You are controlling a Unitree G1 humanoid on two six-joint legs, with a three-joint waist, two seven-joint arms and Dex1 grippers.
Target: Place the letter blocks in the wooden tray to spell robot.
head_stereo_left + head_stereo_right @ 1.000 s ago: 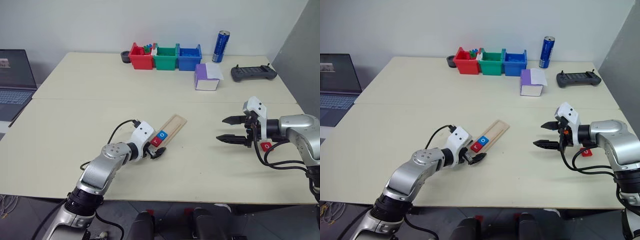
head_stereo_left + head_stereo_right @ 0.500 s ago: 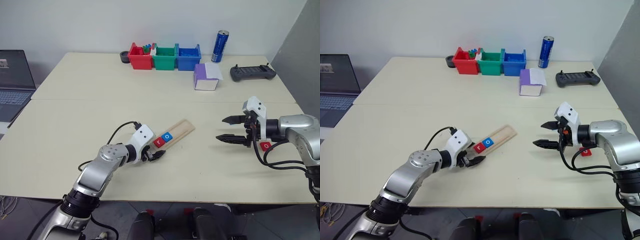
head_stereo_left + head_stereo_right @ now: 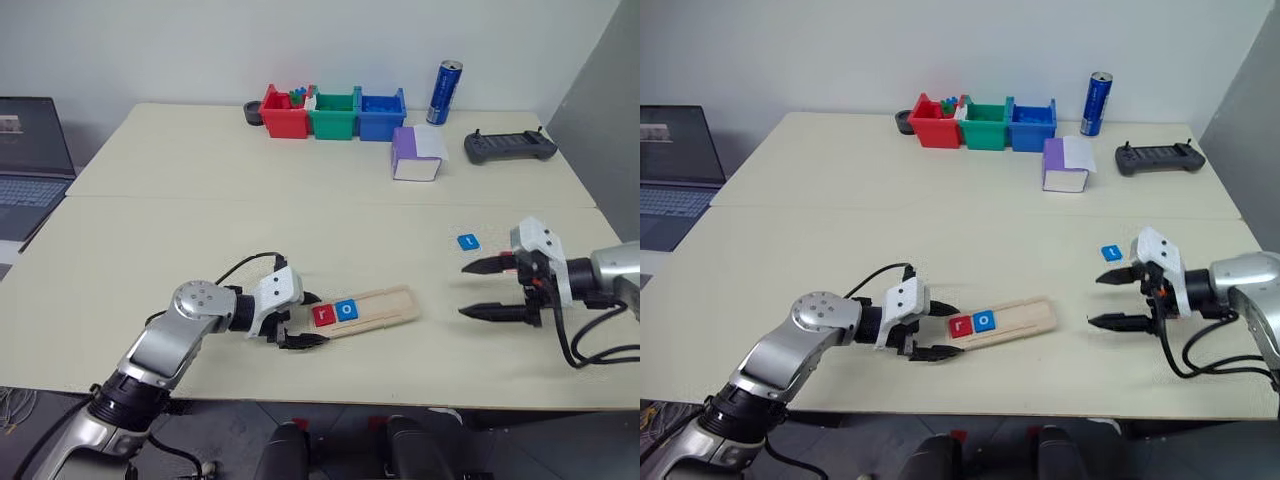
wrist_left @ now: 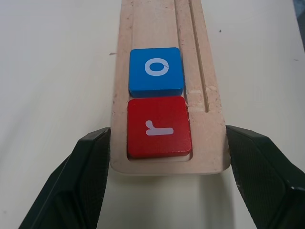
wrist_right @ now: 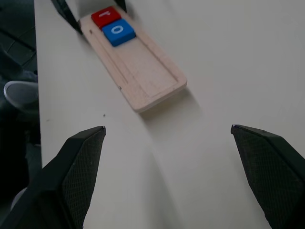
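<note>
Head views: the wooden tray (image 3: 368,309), a pale flat strip with rounded corners, lies near the front edge of the cream table (image 3: 200,230). The left gripper (image 3: 296,320) is clamped on the tray's left end, one black finger on each long side. In the tray sit the red "r" block (image 3: 323,314) at that end and the blue "o" block (image 3: 346,309) touching it; the rest of the groove is bare wood. The right gripper (image 3: 487,290) hovers well to the right of the tray, fingers spread wide with nothing between them. The blue "t" block (image 3: 468,241) lies flat on the table just behind that gripper.

Left wrist view: the matte black fingers (image 4: 86,181) press against both sides of the tray's rounded end. The glossy red square with its white letter fills the shallow recess, and the blue square abuts it; a thin slot runs lengthwise beside the recess.

Right wrist view: two textured, tapered fingertips (image 5: 76,167) stand far apart over bare tabletop, and the tray lies beyond them, its empty end nearest.
</note>
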